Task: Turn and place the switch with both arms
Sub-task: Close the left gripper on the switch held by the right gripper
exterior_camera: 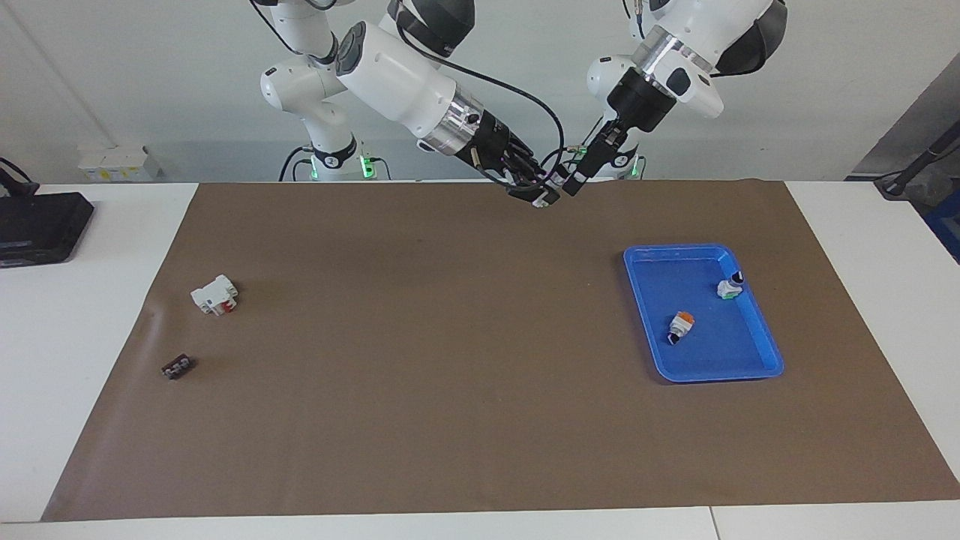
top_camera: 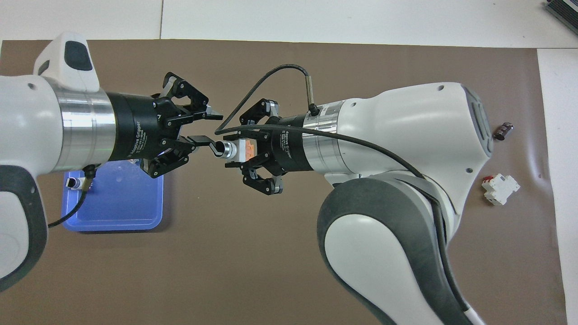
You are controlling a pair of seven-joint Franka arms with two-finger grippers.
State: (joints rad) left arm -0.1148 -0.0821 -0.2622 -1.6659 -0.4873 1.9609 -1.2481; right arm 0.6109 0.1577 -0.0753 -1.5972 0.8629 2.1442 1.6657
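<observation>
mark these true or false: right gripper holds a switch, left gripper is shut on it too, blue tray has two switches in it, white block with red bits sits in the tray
1. The right gripper holds a switch. True.
2. The left gripper is shut on that switch too. False: its fingers are open around the black knob end.
3. The blue tray has two switches in it. True: one with orange, one with green.
4. The white block with red bits sits in the tray. False: it lies on the brown mat toward the right arm's end.
</observation>
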